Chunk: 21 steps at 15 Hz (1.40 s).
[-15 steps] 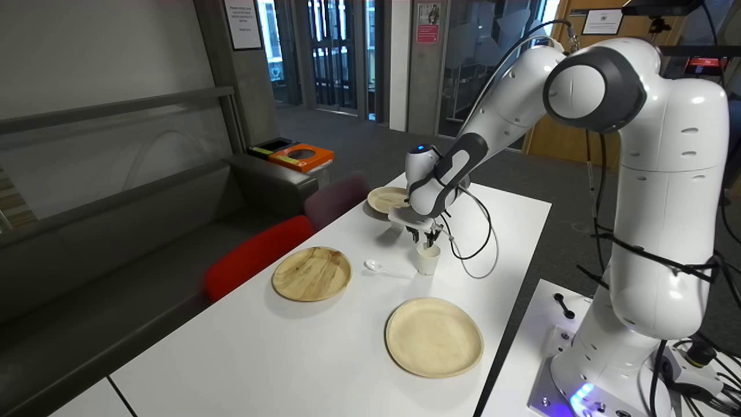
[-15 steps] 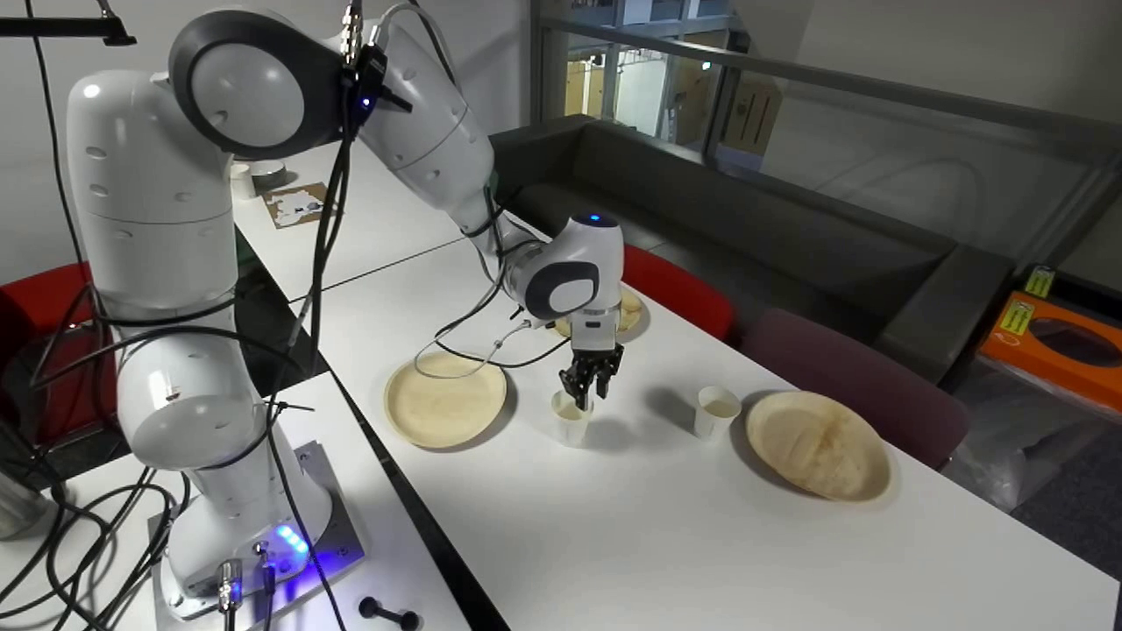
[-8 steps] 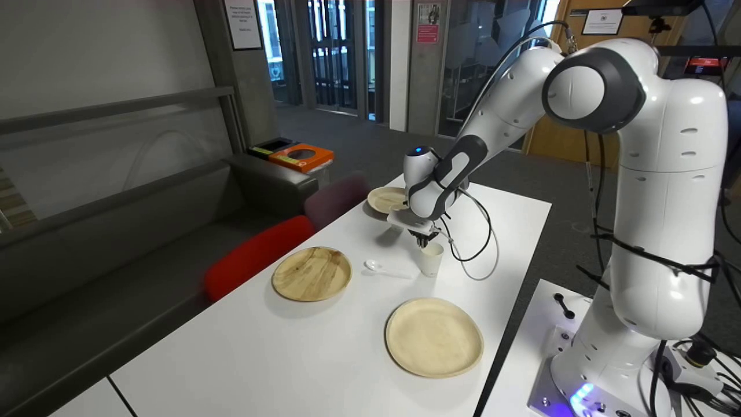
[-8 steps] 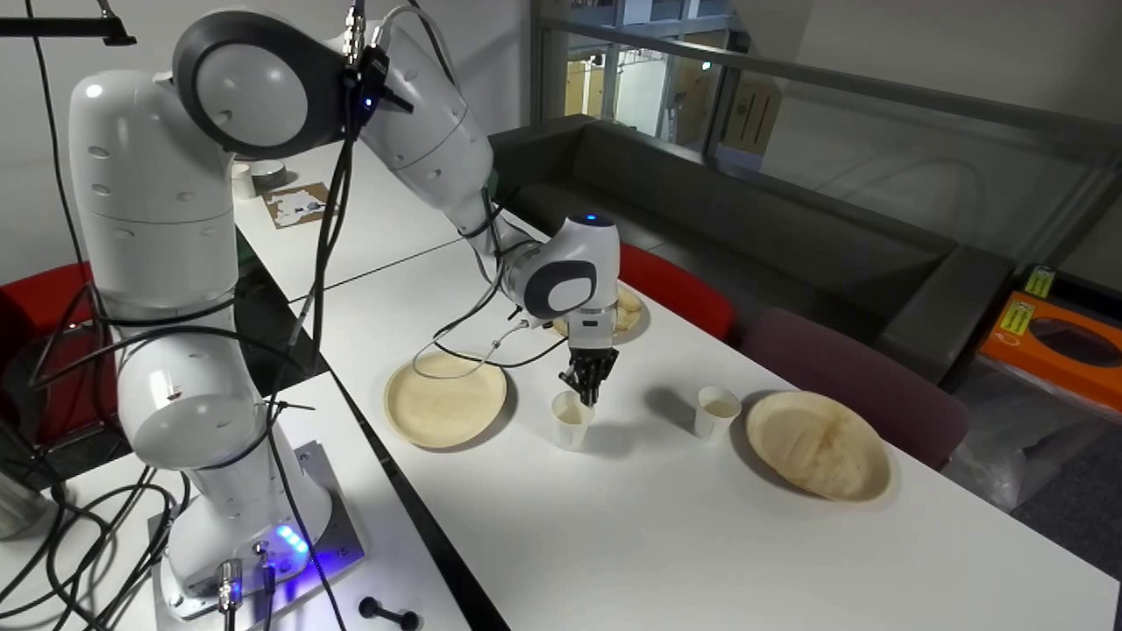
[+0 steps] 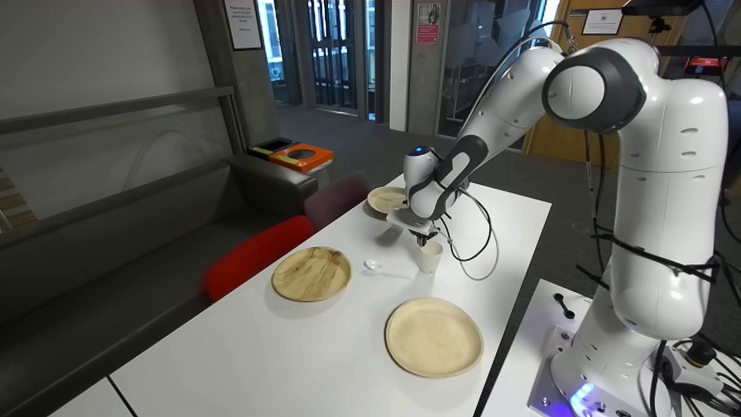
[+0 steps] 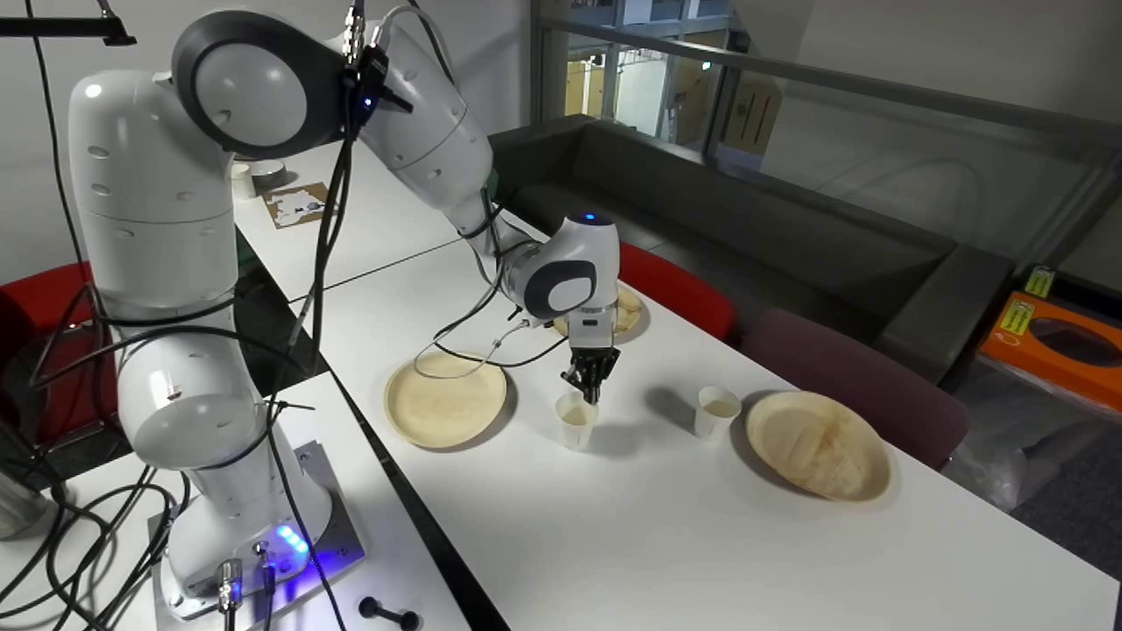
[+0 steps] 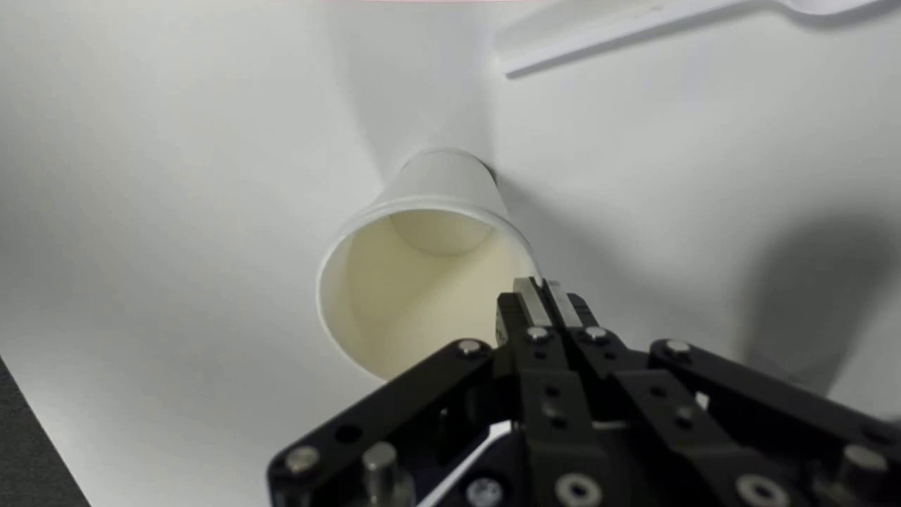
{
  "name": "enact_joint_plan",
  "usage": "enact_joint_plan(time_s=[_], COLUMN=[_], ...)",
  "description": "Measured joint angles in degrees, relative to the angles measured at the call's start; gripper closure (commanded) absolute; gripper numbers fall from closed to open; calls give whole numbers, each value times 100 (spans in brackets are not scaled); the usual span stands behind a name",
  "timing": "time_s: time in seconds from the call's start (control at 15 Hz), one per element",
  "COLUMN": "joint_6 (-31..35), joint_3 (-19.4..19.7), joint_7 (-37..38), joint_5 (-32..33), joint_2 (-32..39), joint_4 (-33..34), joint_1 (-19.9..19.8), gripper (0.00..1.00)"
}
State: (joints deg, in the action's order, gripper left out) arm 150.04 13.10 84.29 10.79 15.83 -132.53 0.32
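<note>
1. In an exterior view, a white cup is seen just under the jaws; near them, a white spoon is laid on the desk, and farther off, a grained plate.
2. In an exterior view, a second cup is set apart from the jaws, just beside a brown-marked plate; a third plate is placed on the jaws' opposite side.
3. In the wrist view, the jaws are drawn together, the white cup's rim pinched between their tips; beyond the cup from the jaws, the spoon's handle is shown.
</note>
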Motion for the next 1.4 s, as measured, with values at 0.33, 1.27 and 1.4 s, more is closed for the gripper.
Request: enact_joint_plan(time_s=[0.33,1.27,1.4], joint_6=[1474,-1049,-1917], joint_3=[339,-1225,-1049], joint_7=[1049,-2969,-3397], joint_5=[110,-2857,-2856], joint_2=[20,-191,-173], joint_4=[-179,57,263], joint_1=[156,-952,-951], gripper=[99,99,99])
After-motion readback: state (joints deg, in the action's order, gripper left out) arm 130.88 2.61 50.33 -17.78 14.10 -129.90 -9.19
